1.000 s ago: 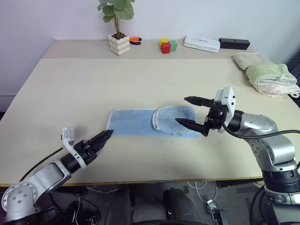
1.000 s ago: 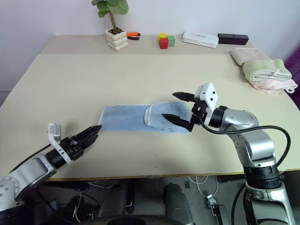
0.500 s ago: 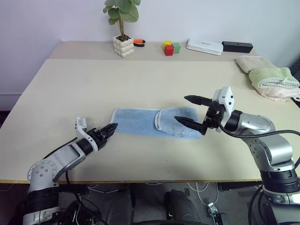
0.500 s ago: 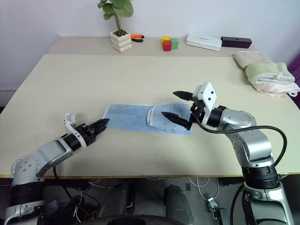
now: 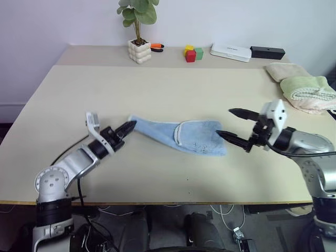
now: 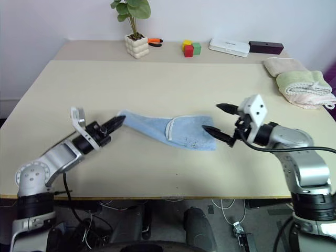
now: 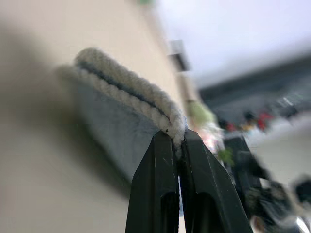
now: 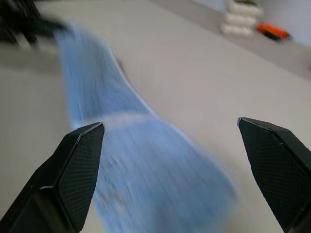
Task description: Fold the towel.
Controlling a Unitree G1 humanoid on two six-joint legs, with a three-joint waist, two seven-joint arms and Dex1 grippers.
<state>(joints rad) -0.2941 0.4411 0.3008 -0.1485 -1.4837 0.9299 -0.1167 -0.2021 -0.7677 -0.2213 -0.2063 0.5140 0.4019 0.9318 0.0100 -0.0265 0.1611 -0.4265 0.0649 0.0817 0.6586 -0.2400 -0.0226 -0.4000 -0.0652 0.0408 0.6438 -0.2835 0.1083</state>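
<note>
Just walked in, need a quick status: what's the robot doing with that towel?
It's partway through folding the light blue towel on the table. The left gripper is shut on the towel's left end, pinching the hem and holding that corner off the table. The right gripper is open, beside the towel's right end and not touching it. That right end is already folded over. The rest of the towel lies on the table.

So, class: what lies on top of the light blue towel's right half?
Its own folded-over flap, edged with a whitish hem, lies there. Nothing else rests on the towel. The layer beneath the flap is covered, so its surface cannot be seen.
</note>
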